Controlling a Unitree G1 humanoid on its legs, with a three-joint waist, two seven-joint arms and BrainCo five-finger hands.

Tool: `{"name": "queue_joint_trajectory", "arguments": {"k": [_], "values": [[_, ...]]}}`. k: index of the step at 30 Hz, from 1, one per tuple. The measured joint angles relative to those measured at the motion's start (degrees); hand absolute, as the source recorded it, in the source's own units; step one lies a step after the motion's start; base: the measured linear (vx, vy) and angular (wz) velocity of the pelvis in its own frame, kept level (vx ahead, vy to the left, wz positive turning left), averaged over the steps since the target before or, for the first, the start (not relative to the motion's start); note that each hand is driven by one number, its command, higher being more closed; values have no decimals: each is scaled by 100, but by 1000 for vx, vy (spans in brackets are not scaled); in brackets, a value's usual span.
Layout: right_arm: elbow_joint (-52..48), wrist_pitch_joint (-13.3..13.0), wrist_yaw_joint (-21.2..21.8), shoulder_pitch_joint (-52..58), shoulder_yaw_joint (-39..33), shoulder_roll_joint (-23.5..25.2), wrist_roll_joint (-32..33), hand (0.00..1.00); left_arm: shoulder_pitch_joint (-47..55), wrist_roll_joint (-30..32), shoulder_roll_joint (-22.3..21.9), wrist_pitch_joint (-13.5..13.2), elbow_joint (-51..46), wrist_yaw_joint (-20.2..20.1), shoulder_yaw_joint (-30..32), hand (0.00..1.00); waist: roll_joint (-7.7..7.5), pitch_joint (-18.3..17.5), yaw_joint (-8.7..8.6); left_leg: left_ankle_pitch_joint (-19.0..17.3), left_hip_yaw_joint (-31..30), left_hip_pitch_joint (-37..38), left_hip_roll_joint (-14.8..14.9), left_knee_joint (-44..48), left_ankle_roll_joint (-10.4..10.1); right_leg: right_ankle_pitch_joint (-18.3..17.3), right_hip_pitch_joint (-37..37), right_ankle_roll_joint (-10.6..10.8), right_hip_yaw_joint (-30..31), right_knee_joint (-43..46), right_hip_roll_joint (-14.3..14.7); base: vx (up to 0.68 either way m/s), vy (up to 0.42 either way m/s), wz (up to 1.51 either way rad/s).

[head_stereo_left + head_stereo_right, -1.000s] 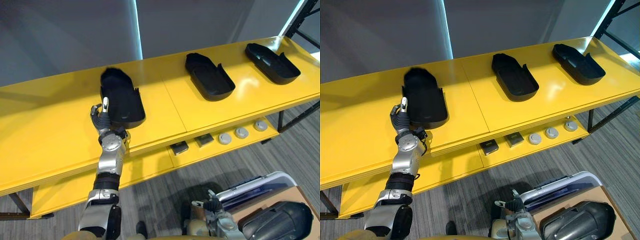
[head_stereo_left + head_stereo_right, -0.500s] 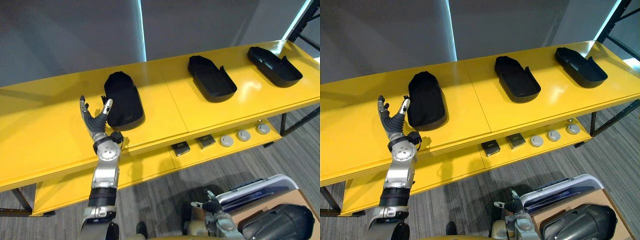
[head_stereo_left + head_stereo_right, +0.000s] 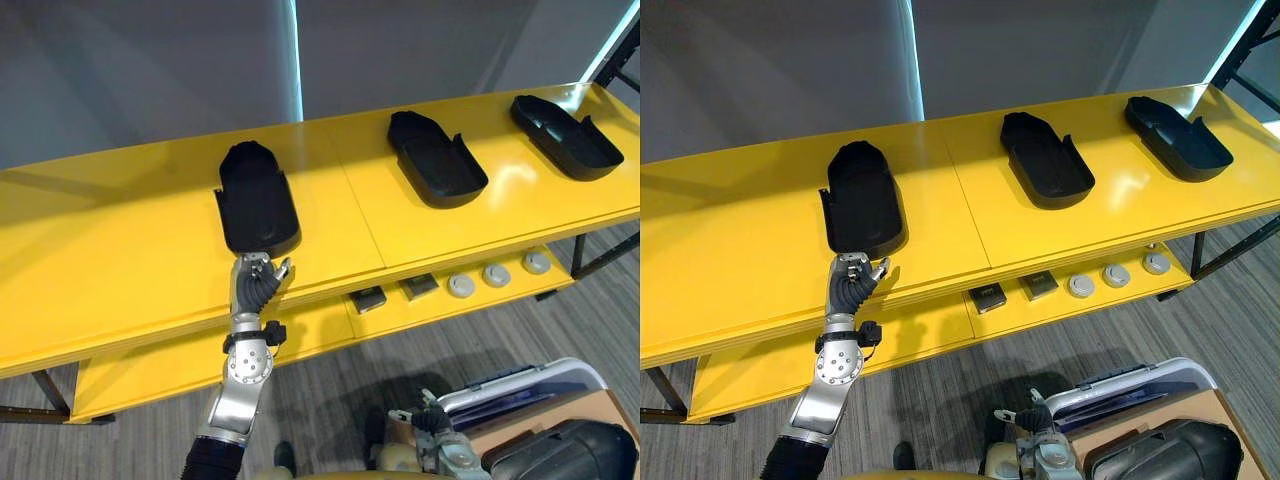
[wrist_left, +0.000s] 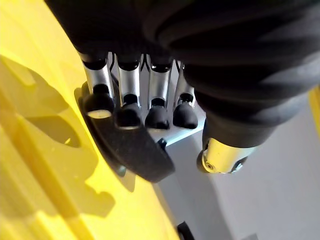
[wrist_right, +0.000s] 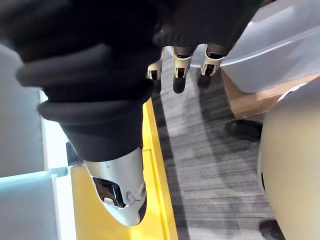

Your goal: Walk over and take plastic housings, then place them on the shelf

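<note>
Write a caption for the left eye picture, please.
Left hand at the edge of the yellow shelf, close to the leftmost black housing.

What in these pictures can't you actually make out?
Eye views: round and square parts on the lower shelf are too small to identify.
Eye views: the top board hides the lower shelf's back.
Left wrist view: the left hand covers most of the leftmost housing.
Eye views: the picture's corner cuts off the box.

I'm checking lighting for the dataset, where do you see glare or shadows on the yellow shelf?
Left eye view: a pale sheen on the shelf between the middle housing and the right housing. Left wrist view: dark shadows, likely cast by the left robot hand, lie on the shelf beside the left housing.
</note>
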Motion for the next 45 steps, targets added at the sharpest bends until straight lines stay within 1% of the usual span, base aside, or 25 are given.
{"name": "queue_joint_trajectory", "arguments": {"k": [2, 7, 10, 12, 15, 19, 28, 32, 35, 36, 38, 39, 40, 42, 44, 45], "values": [[-3, -4, -1, -9, 4, 1, 0, 0, -275, 70, 7, 97, 183, 4, 2, 100, 3, -3, -9, -7, 51, 16, 8, -1, 5, 0, -2, 0, 30, -1, 0, 4, 5, -9], [-8, -7, 5, -10, 4, 1, 0, 0, -753, 117, 63, 196, 530, 4, 18, 100, 3, -3, -26, -17, 105, 33, 10, 5, 17, 7, -3, -6, 60, -5, 0, -13, -2, -3], [-21, -10, 22, -11, 4, 0, 0, 0, -894, 119, 113, 302, 651, 2, 51, 100, 2, -3, -54, -25, 169, 33, 12, 10, 24, 13, -23, -12, 89, -7, -1, -31, -5, -9], [-30, -10, 116, -17, 4, 0, 0, 0, -1038, 122, 140, 374, 835, 2, 129, 100, 1, -3, -70, -26, 215, 21, 14, 7, 25, 19, -68, -18, 150, -7, -2, -34, -7, -13], [-65, -12, 124, -21, 3, 1, 0, 0, -1101, 122, 206, 394, 938, 2, 146, 100, 1, -3, -154, -29, 226, 13, 20, 5, 20, 20, -99, -19, 195, -6, 6, -9, -9, -9], [-66, -17, 125, -13, -3, 4, 0, 0, -1356, 123, 227, 498, 1078, -1, 160, 100, -2, -2, -170, -45, 251, 21, 45, -3, 4, 20, -110, -19, 214, -5, 36, 1, -4, -3], [-65, -19, 129, -16, -12, 5, -1, 0, -1425, 96, 244, 512, 1230, -29, 308, 100, -8, -1, -198, -58, 297, 65, 76, -1, -15, 21, -67, -20, 212, -4, 62, 0, 0, 0], [-65, -19, 130, -15, -12, 5, 0, 0, -1423, -67, 245, 504, 1252, -119, 309, 100, -13, -1, -195, -57, 277, 98, 76, 5, -15, 20, -29, -20, 203, -5, 58, -24, -7, 1], [-62, -19, 128, -15, -14, 5, 1, 0, -1303, -234, 230, 469, 798, -125, 296, 100, -16, 1, -176, -56, 217, 98, 77, 11, -15, 20, -8, -20, 171, -5, 55, -22, -10, 6], [-59, -18, 127, -15, -14, 5, 1, 0, -1177, -256, 234, 394, 372, -126, 298, 100, -15, 1, -174, -55, 191, 98, 77, 11, -14, 19, 2, -20, 147, -4, 53, -5, -4, 9], [-36, -5, 125, -21, -22, 3, 1, 0, -957, -409, 264, 113, -534, -127, 316, 100, -15, 1, -154, -52, 119, 97, 76, 15, -12, 18, 46, -19, 54, 7, 41, 1, -4, 16], [-20, -7, 124, -19, -31, -2, 2, 0, -911, -477, 290, 52, -745, -128, 321, 100, -17, -1, -138, -52, 85, 82, 74, 35, -11, 17, 63, -20, 48, 17, 33, -20, 1, 23], [22, -5, 124, -27, -38, -6, 2, 0, -818, -587, 299, -75, -1158, -132, 431, 100, -20, -2, -119, -54, 20, 16, 67, 79, -10, 14, 90, -20, 14, 17, 19, -30, 3, 23], [104, -5, 125, -60, -81, -9, 2, 0, -647, -939, 311, -300, -1649, -145, 774, 100, -20, -2, -105, -53, -53, 4, 55, 95, -9, 9, 121, -18, -41, 18, 2, -26, 3, 18], [149, 4, 123, -15, -155, -29, 2, 0, -365, -1607, 316, -653, -2247, -59, 1650, 100, -19, -3, 42, -52, -127, -18, 41, 135, -6, 8, 154, -19, -79, 19, -13, -35, -1, 16], [177, 16, 123, -14, -194, -45, 2, 0, -290, -1745, 313, -727, -2311, 1, 1911, 100, -19, -3, 51, -50, -152, -30, 40, 159, -4, 3, 177, -19, -110, 19, -22, -51, -4, 29]]}}
